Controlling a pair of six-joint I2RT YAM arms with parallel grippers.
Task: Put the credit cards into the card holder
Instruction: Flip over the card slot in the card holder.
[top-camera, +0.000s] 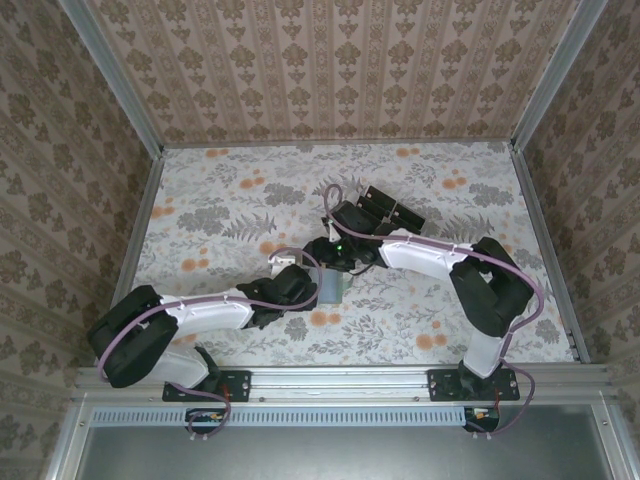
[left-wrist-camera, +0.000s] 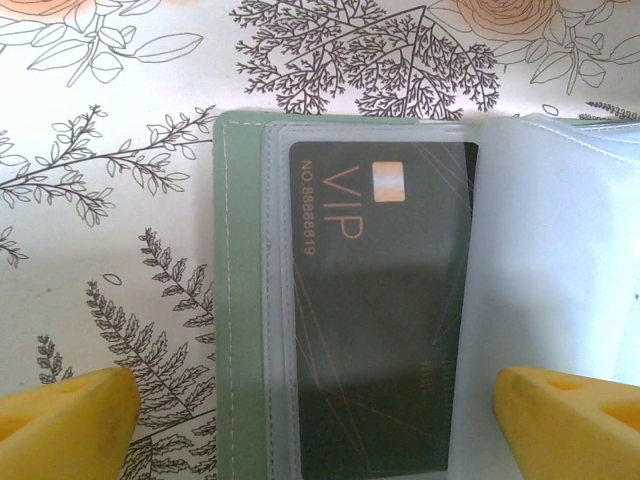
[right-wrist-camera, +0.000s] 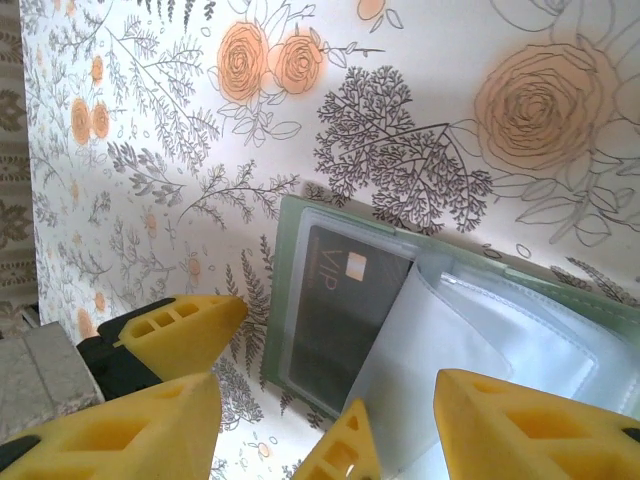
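Credit card (left-wrist-camera: 380, 320) lies lengthwise along the stitched edge of the card holder (left-wrist-camera: 240, 300).

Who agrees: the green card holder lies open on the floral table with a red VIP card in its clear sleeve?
Not red: the VIP card in the clear sleeve of the open green card holder is black, as the left wrist view shows. The rest stands.

The black credit card (left-wrist-camera: 380, 300), sleeved in the card holder (left-wrist-camera: 240, 300) between the left gripper (left-wrist-camera: 318, 425) fingertips, reads "VIP" and a number starting "NO 8888".
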